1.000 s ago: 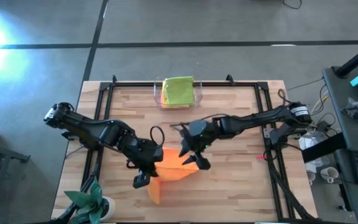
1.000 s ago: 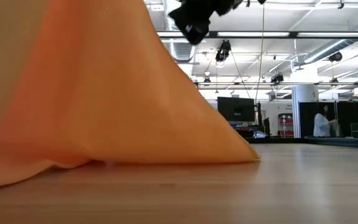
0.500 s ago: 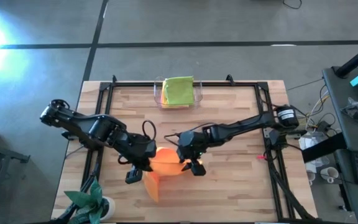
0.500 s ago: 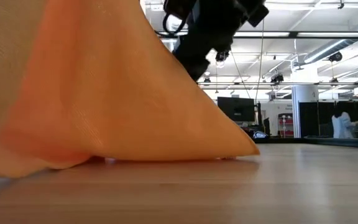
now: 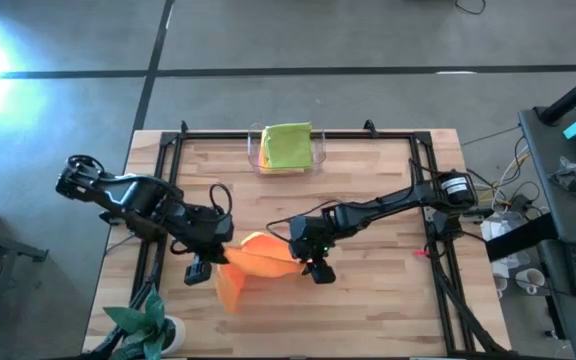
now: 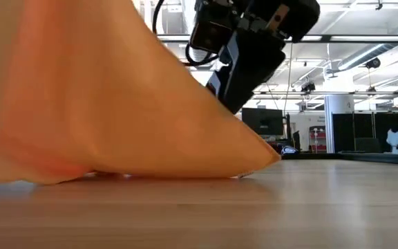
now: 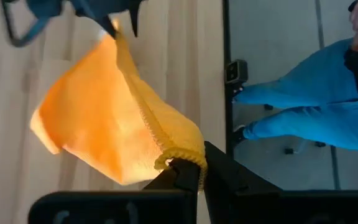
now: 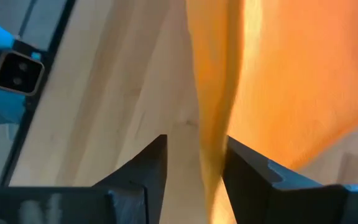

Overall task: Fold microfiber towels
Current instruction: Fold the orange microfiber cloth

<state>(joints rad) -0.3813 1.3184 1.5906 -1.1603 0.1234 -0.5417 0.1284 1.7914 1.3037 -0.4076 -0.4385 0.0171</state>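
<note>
**A:** What was the setting?

**B:** A large open room with a grey concrete floor (image 5: 368, 40), seen from above. In the level view, rows of ceiling lights (image 6: 365, 41) ran back over dark monitors, and a person in white (image 6: 397, 137) stood far off on the right. In the middle sat a pale wooden desk (image 5: 368, 170) with a black metal frame (image 5: 173, 150) round its edges. A second workstation crowded with cables stood to the right, and a small green plant (image 5: 140, 325) sat at the desk's front left corner.

**A:** And the towels?

**B:** An orange towel (image 5: 253, 262) was lifted off the desk near the front centre, stretched between the two arms, with one part trailing down onto the wood. At the back edge, a clear plastic tray (image 5: 320, 150) held a lime green towel (image 5: 287, 145) folded on top, with a strip of pink showing beneath it.

**A:** What were the grippers doing?

**B:** The left gripper (image 7: 190, 175) was pressed together, pinching the orange towel's stitched edge. The right gripper (image 8: 194, 163) had its fingers spread on either side of a hanging fold of the same towel, not yet squeezing it.
</note>
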